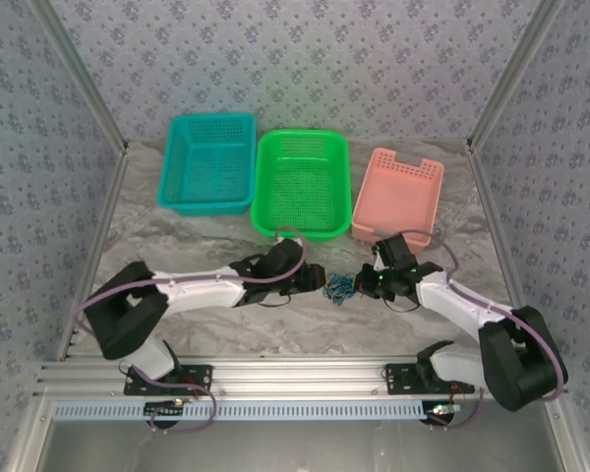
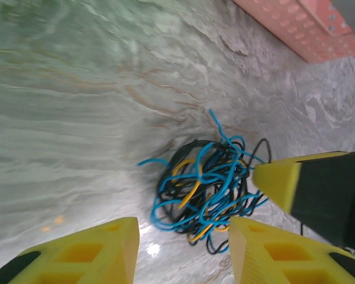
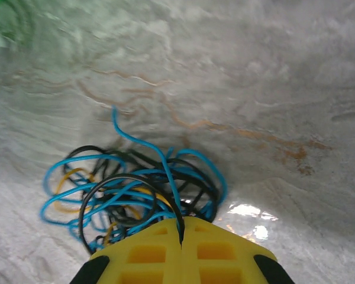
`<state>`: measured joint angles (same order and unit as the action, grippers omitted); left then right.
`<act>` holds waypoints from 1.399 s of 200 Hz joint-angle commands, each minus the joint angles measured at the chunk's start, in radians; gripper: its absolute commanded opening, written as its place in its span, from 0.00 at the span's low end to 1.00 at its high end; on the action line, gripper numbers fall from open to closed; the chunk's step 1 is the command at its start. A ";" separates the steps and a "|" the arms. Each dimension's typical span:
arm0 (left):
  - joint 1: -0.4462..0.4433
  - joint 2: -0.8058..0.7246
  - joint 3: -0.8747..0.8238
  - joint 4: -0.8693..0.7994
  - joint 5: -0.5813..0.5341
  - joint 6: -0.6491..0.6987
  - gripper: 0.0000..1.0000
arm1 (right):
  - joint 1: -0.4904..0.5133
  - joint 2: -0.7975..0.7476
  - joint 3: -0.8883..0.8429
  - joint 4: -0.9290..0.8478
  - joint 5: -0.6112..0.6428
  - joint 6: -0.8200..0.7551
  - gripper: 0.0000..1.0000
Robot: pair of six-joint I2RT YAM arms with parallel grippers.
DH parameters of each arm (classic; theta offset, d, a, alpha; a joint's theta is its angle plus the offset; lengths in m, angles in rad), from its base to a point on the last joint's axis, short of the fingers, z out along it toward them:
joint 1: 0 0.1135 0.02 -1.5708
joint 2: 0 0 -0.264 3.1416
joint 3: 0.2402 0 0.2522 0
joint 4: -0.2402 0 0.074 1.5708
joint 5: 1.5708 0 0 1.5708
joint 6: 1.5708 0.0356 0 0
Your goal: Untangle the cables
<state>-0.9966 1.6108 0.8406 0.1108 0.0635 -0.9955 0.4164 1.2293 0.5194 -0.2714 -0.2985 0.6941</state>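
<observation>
The right gripper (image 3: pixel 180 229) is shut tight, and its two yellow fingers (image 3: pixel 148 254) are pressed flat together. A black wire and a blue wire from the cables (image 3: pixel 130 195) are pinched in the crack between them. The left gripper (image 2: pixel 183 236) is held open, with a wide gap between its yellow fingers (image 2: pixel 83 251), and nothing is held in that gap. The cables (image 2: pixel 204 189) are seen just past the gap, bunched in one messy ball of blue, black and yellow loops. One blue end is stuck out from the ball. The tip of the right gripper (image 2: pixel 284 180) is seen touching the side of the ball.

From above, the cables (image 1: pixel 338 288) are found near the middle of the table (image 1: pixel 206 236), between the two grippers and closer to the near edge than the far one. Three baskets are lined up along the far edge: a blue-green basket (image 1: pixel 211 119) to the left, a green basket (image 1: pixel 301 136) in the middle and a pink basket (image 1: pixel 398 232) to the right. The baskets are kept well apart from the cables
</observation>
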 commanded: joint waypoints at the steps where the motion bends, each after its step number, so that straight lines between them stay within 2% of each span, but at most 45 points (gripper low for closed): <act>1: -0.014 0.080 0.083 -0.006 0.021 0.024 0.42 | -0.005 0.034 -0.015 -0.001 0.030 -0.010 0.00; 21: -0.019 0.133 0.137 -0.054 -0.002 0.046 0.39 | -0.006 0.044 -0.015 0.002 0.036 -0.014 0.00; 79: -0.026 0.239 0.228 -0.054 0.023 0.082 0.42 | -0.007 0.057 -0.018 0.015 0.032 -0.021 0.00; 112: -0.028 0.280 0.230 -0.043 0.013 0.073 0.38 | -0.002 0.057 -0.019 0.024 0.029 -0.016 0.00; 125: -0.028 0.297 0.228 -0.037 0.008 0.066 0.29 | 0.002 0.052 -0.022 0.026 0.030 -0.013 0.00; 146: -0.028 0.298 0.193 0.001 -0.022 0.035 0.00 | 0.007 0.033 -0.024 0.022 0.035 -0.010 0.00; 156: -0.027 0.273 0.157 0.027 -0.047 0.023 0.00 | 0.007 0.018 -0.026 0.017 0.037 -0.010 0.00; 180: -0.015 0.117 0.031 0.006 -0.189 -0.005 0.00 | 0.009 -0.047 -0.024 -0.003 0.036 -0.012 0.00; 209: 0.022 -0.175 -0.138 -0.194 -0.418 -0.091 0.00 | 0.015 -0.160 -0.022 -0.014 0.036 0.019 0.00; 239: 0.102 -0.488 -0.318 -0.276 -0.463 -0.134 0.00 | 0.071 -0.194 -0.015 0.051 0.049 0.099 0.00; 256: 0.155 -0.646 -0.365 -0.366 -0.478 -0.136 0.00 | 0.117 -0.180 0.008 0.067 0.093 0.124 0.00; 280: 0.250 -0.861 -0.391 -0.538 -0.501 -0.139 0.00 | 0.131 -0.163 0.032 0.037 0.147 0.152 0.00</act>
<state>-0.8158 0.9016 0.4725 -0.2111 -0.3626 -1.1099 0.5373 1.0550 0.5121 -0.2157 -0.2382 0.7895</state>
